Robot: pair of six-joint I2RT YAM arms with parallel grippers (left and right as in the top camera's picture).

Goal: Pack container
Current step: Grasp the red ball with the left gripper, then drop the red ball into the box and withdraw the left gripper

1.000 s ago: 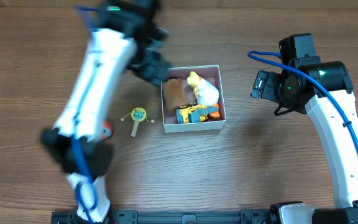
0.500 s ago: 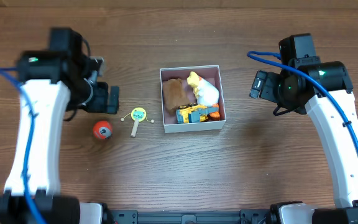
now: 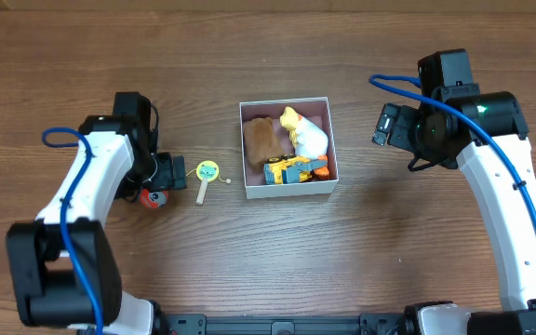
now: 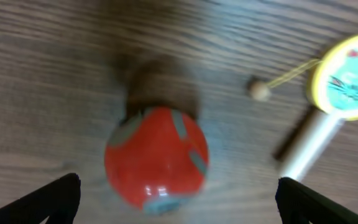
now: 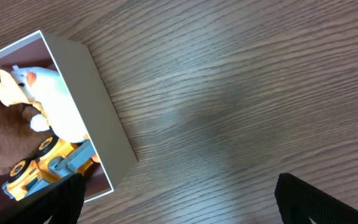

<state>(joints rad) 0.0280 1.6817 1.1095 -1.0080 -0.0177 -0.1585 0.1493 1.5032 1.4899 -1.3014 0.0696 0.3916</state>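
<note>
The container (image 3: pixel 291 189) is a square white-walled box at the table's middle. It holds a brown plush (image 3: pixel 262 140), a white and yellow duck toy (image 3: pixel 307 135) and a yellow truck (image 3: pixel 291 169). A red ball (image 3: pixel 154 198) lies left of it, partly hidden under my left gripper (image 3: pixel 159 181). In the left wrist view the ball (image 4: pixel 156 155) sits between my open fingers (image 4: pixel 179 196), which are not touching it. My right gripper (image 3: pixel 386 126) hangs open and empty to the right of the container, whose wall (image 5: pixel 98 106) shows in the right wrist view ahead of the fingers (image 5: pixel 182 196).
A yellow rattle drum with a pale handle (image 3: pixel 207 173) lies between the ball and the container; it also shows in the left wrist view (image 4: pixel 347 78). The surface is bare dark wood.
My left arm has swung from beside the container to the left and come down over the red ball. The right arm and the container have not moved.
</note>
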